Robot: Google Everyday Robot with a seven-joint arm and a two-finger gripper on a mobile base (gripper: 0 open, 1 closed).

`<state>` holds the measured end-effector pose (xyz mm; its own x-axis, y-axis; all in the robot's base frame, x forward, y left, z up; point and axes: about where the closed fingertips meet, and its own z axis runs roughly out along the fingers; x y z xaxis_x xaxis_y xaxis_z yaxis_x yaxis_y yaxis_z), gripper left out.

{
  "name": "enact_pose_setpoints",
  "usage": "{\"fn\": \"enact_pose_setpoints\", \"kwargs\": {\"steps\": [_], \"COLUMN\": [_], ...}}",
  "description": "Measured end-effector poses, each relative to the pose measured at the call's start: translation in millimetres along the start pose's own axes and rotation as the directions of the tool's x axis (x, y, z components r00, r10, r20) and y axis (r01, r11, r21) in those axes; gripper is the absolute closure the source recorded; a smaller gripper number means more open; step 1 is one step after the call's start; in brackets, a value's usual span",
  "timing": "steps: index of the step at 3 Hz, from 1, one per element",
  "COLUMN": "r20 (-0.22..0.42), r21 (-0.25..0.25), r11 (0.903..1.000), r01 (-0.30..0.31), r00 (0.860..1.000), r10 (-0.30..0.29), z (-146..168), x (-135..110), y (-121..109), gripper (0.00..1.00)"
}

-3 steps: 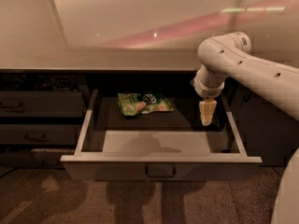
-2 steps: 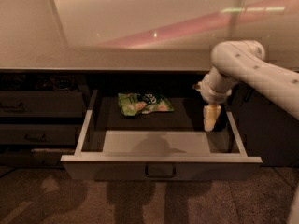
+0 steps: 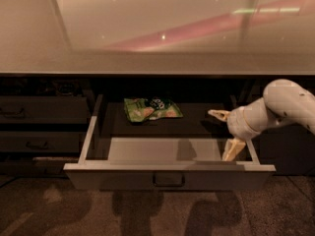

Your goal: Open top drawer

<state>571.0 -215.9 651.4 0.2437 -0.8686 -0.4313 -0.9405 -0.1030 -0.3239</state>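
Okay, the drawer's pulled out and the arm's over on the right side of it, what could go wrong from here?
1. The gripper hangs low inside the top drawer, close to its right wall. Pulling away sideways could catch that wall and jolt the drawer.
2. The drawer front juts well out from the cabinet, so the base driving forward might knock it back shut.

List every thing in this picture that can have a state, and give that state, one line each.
Top drawer: open, pulled well out.
Handle: free, nothing touching it.
Snack bag: lying flat at the drawer's back.
Upper left drawer: shut.
Gripper: at the drawer's right side, away from the handle.
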Motion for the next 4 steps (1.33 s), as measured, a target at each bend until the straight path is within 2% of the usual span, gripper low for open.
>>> {"fn": "enact_pose_setpoints", "kwargs": {"steps": [1,2,3,4], "r20": [-0.048,-0.229,-0.398,-0.476], "r21": [0.021,0.003,-0.066,-0.115], "r11": [0.9991,0.9977,0.9960,0.9919], "r01": [0.037,0.068,0.060,0.054], "r00": [0.998,0.971,0.914,0.873], "r10": [-0.036,-0.065,-0.081,-0.103], "z": [-8,-15,-14,-13], "x": [2,17,39,44], "y": [41,77,119,142], "gripper": [0.00,0.00,0.00,0.00]}}
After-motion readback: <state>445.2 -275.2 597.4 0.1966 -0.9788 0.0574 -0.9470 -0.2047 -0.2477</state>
